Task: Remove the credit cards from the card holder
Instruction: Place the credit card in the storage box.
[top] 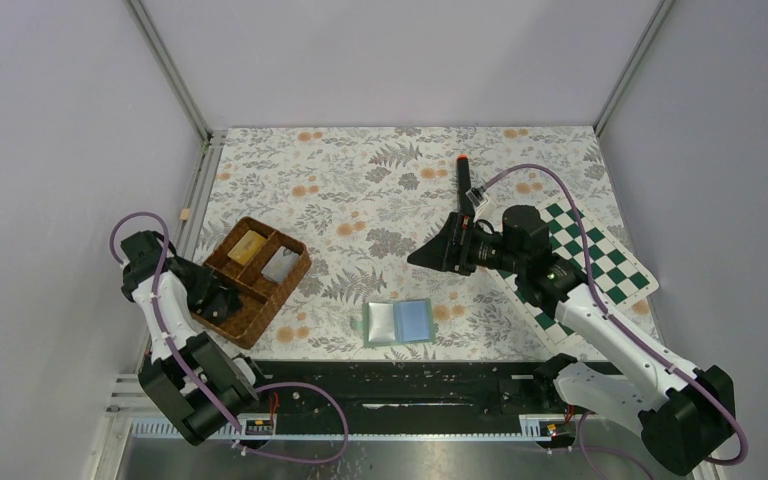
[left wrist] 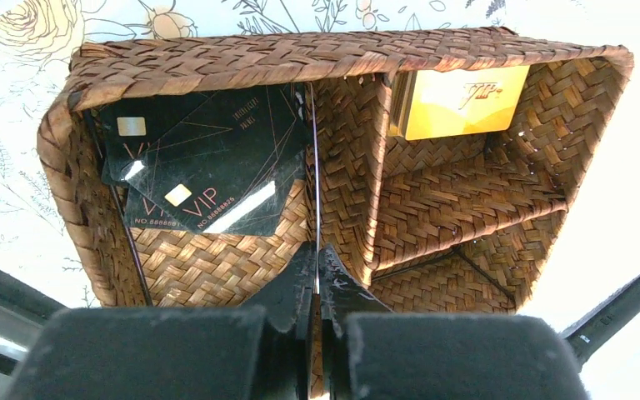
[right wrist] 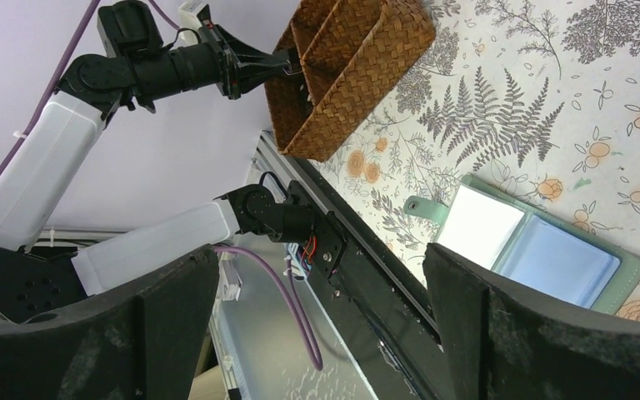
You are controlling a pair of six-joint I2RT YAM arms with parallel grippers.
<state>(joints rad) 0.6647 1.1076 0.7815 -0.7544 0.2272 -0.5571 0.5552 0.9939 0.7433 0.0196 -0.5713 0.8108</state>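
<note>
Left wrist view shows the left hand [left wrist: 317, 254] closed together over the wicker tray [left wrist: 300, 58], dark credit cards [left wrist: 204, 167] inside; right hand [right wrist: 321, 283] spread apart, empty, beyond the open card holder [top: 398, 323]

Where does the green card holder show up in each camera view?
Top external: card holder lies open, low centre.
Left wrist: not in it.
Right wrist: card holder lower right, lying open.
Shared landmark: wicker tray, seen in all three views.

Rough wicker tray [left wrist: 300, 58] holds glossy, perhaps plastic credit cards [left wrist: 208, 167].
</note>
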